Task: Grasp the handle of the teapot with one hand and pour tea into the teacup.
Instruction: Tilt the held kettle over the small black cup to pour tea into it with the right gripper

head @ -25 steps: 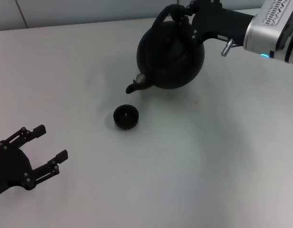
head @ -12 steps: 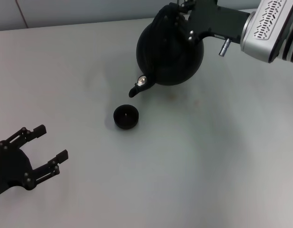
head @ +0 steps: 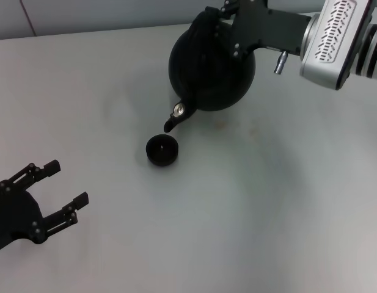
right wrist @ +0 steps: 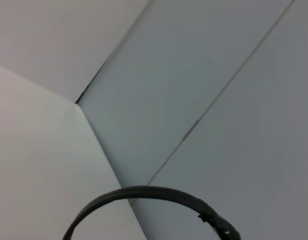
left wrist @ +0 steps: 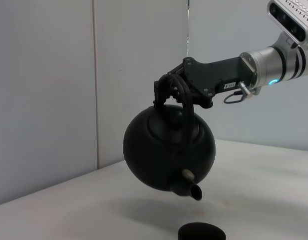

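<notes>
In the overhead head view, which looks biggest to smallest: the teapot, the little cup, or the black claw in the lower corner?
1. The teapot, hanging tilted from the right gripper, looks largest.
2. The left gripper, partly out of frame and nearer the camera, so its rank is unsure.
3. The teacup, smallest.

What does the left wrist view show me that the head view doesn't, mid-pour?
Only the left wrist view shows the side profile: the teapot hangs clear above the table, tilted spout-down, with an air gap between spout and teacup, and the handle running up into the right gripper. Only the head view shows the left gripper, open and parked near the table's front left, and the teacup's whole rim. Both show the right gripper shut on the handle, the spout aimed toward the teacup, and no visible stream of tea.
</notes>
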Tool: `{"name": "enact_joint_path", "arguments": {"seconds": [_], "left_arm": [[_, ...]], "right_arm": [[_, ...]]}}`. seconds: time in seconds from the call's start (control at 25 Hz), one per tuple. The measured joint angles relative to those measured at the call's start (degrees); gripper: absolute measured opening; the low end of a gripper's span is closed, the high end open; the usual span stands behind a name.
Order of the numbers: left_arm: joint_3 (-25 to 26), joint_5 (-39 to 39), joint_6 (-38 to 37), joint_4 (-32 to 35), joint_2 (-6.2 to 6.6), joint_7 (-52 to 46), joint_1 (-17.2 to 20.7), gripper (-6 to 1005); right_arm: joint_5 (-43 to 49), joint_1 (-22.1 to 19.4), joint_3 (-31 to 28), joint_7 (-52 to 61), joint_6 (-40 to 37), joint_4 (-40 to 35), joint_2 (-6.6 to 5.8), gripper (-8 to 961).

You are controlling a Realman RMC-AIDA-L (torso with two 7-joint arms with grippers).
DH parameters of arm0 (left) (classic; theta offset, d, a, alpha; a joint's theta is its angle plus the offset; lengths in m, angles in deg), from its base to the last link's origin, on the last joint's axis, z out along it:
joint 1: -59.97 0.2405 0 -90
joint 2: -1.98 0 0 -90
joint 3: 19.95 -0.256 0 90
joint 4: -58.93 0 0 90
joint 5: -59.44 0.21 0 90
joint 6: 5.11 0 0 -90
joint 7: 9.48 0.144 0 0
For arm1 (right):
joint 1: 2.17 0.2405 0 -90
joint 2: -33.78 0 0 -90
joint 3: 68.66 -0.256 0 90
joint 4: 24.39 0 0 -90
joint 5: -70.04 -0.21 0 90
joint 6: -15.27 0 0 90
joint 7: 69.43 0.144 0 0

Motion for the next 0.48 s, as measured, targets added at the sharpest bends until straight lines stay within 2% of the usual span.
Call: {"name": "enact_joint_path", "arguments": {"seconds": [0.48], "left_arm": [[0.0,-0.06,-0.17,0.0,-0.06,-0.03,-0.21,805]], "right_arm": [[-0.36,0.03,2.4,-4.89,0.14,-0.46,0.22,100]]}}
